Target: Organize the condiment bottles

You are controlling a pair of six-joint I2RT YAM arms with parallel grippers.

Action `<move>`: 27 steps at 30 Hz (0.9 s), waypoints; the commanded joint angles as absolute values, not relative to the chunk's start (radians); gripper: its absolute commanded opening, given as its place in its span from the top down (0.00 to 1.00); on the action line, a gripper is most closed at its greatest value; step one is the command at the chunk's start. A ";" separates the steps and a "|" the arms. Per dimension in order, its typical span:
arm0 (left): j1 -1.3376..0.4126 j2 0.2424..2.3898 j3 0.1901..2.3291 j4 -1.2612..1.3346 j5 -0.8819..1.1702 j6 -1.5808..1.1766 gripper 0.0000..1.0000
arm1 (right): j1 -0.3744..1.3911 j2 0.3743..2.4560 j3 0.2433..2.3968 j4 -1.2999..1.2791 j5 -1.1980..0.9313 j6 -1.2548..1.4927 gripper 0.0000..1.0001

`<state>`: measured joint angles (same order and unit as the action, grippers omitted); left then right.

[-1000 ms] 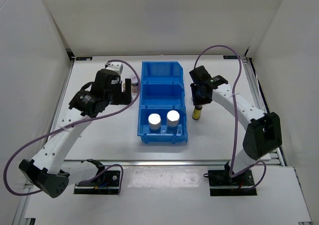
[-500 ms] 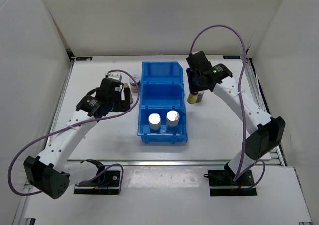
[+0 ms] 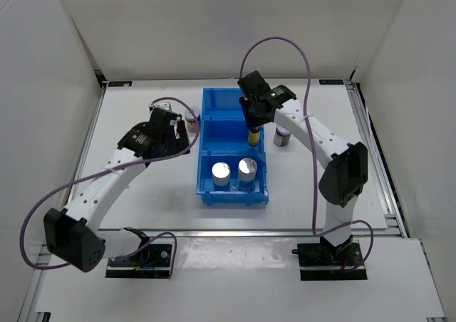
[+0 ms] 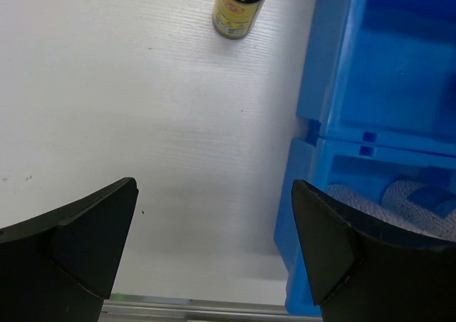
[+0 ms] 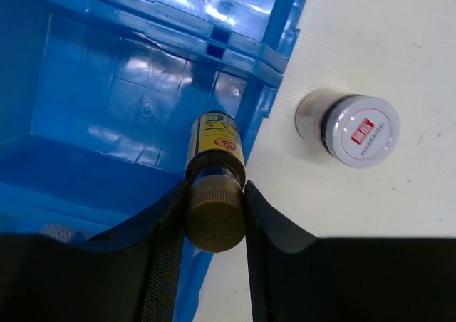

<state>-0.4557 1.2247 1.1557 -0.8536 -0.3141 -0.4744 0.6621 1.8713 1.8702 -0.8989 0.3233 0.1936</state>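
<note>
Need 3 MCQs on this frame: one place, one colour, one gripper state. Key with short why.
1. In the blue bin, the two white bottles stand in: A) the far compartment B) the near compartment C) the middle compartment
2. The label on the slim bottle in the right gripper is: A) green B) red C) yellow
3. The left gripper is: A) open and empty B) shut on a jar C) shut on a white bottle

B: both stand at the bin's near end. C: yellow shows on its body. A: fingers spread, nothing gripped between.

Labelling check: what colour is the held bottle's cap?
The slim bottle has an olive-gold cap; right wrist view.
</note>
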 commanded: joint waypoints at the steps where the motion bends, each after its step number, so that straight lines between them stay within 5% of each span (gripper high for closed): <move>1: -0.434 1.282 1.218 -0.830 -0.302 -0.508 0.00 | 0.660 1.894 1.899 -0.796 0.302 0.152 1.00; 8: -0.373 1.442 1.305 -0.805 -0.255 -0.472 0.00 | 0.629 1.950 1.876 -0.742 0.204 0.152 0.93; 12: -0.364 1.471 1.339 -0.796 -0.255 -0.454 0.00 | 0.620 1.968 1.844 -0.720 0.204 0.152 0.77; 22: -0.354 1.617 1.446 -0.772 -0.242 -0.445 0.00 | 0.620 1.853 1.801 -0.699 0.229 0.152 0.00; 27: -0.354 1.670 1.500 -0.772 -0.253 -0.434 0.00 | 0.620 1.777 1.801 -0.699 0.207 0.152 0.00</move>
<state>-0.3607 1.6722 1.4448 -0.7841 -0.2497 -0.4484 0.6201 1.8805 1.7901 -0.7353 0.2127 0.1535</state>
